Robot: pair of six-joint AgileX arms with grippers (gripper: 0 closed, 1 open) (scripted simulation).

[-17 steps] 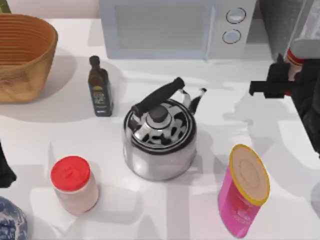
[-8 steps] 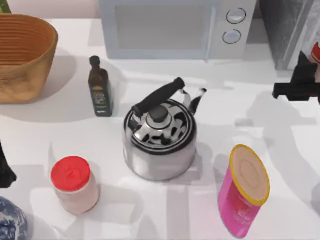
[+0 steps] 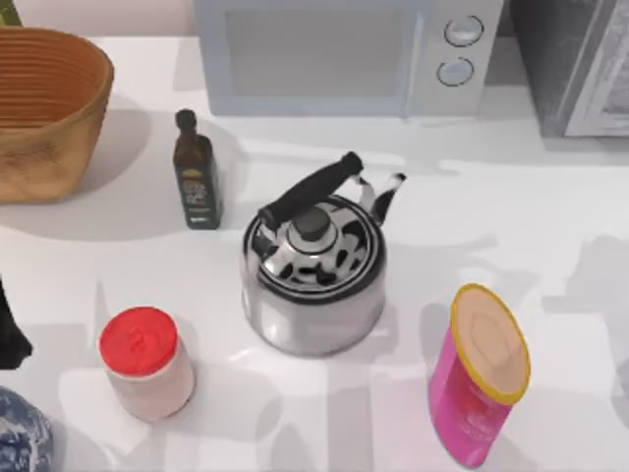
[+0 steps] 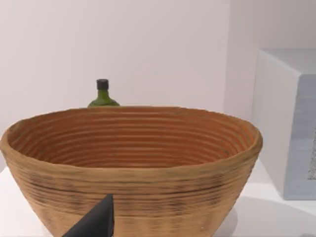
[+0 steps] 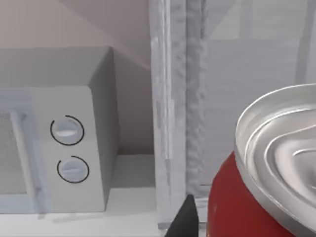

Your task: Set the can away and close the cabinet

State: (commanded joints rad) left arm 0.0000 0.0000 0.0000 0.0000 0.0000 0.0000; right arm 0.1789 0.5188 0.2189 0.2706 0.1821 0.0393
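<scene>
The right gripper's dark fingertip (image 5: pixel 185 217) is sitting beside the can (image 5: pixel 256 197) near the cabinet (image 5: pixel 173 113), apparently gripping it; grip unconfirmed.

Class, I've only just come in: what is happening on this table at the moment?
The right arm has carried the can off the table's right side. In the right wrist view its silver top and red side sit close to the camera, facing the grey cabinet beside the microwave. The left gripper waits parked at the table's left, by the basket. The kettle stands untouched mid-table.
</scene>
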